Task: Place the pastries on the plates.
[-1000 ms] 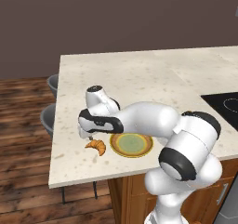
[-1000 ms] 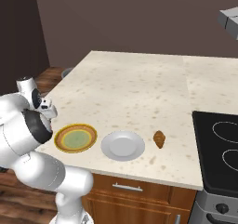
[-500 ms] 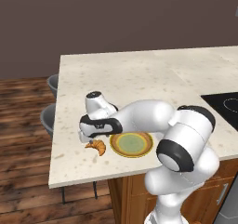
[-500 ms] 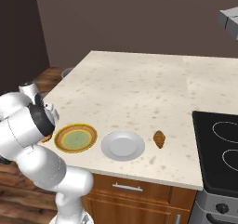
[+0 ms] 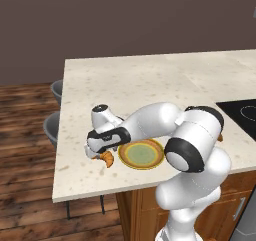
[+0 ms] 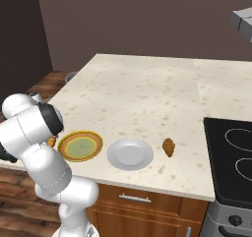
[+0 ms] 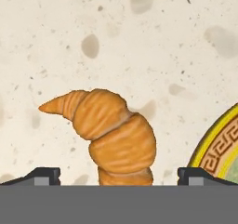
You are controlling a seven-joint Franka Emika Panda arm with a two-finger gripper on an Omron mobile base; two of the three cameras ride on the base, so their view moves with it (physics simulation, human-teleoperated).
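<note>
Your left base cam looked fwd and down from behind-left; the right base cam did likewise from behind-right. Both shared the counter [image 5: 150,80] and the yellow-rimmed plate [image 6: 80,146]. Hand cam sat v. close, probably facing straight down.

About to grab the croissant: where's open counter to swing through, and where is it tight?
Open: the counter behind both plates, back to its far edge. Tight: the front left, where the croissant lies close beside the yellow plate, between the open gripper's fingertips. The white plate and a brown pastry line the front edge.
</note>
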